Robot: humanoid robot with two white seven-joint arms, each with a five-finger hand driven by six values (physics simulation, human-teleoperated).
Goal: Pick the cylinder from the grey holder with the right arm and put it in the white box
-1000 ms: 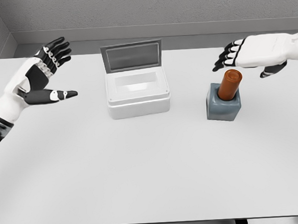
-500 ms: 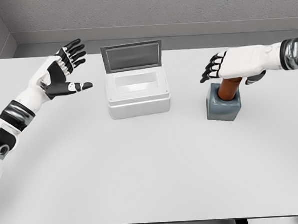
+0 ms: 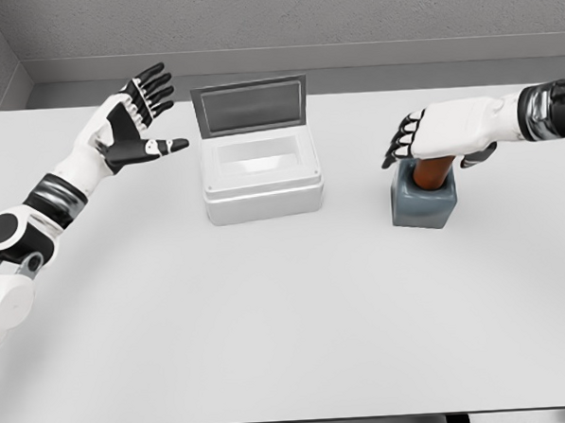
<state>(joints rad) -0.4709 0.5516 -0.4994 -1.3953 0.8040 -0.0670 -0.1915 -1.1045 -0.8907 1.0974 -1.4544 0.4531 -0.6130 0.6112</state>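
My right hand (image 3: 441,132) has dropped lower over the last second: it was hovering above and behind the cylinder (image 3: 432,170), and now its palm sits right on top of the cap, hiding the upper half so only the rust-brown lower body shows. My fingers (image 3: 402,144) hang loosely curved past the left side and the thumb reaches down on the right; they are not yet closed around the cylinder, so I judge the grasp as about to begin, not made. The cylinder stands upright in the grey holder (image 3: 422,201), toward the right edge of the table (image 3: 288,325), still seated in its socket. My left hand (image 3: 134,124) has meanwhile drifted inward from the left edge and now hangs spread-fingered, palm open, just beside the white box (image 3: 260,179), holding nothing. The box sits near the far edge at the middle, a hard, smooth rounded-corner shell with its lid (image 3: 249,105) standing open behind it, grey inside. The holder looks like a matte, blunt-edged block; the cylinder smooth and slightly glossy; the tabletop plain flat white.
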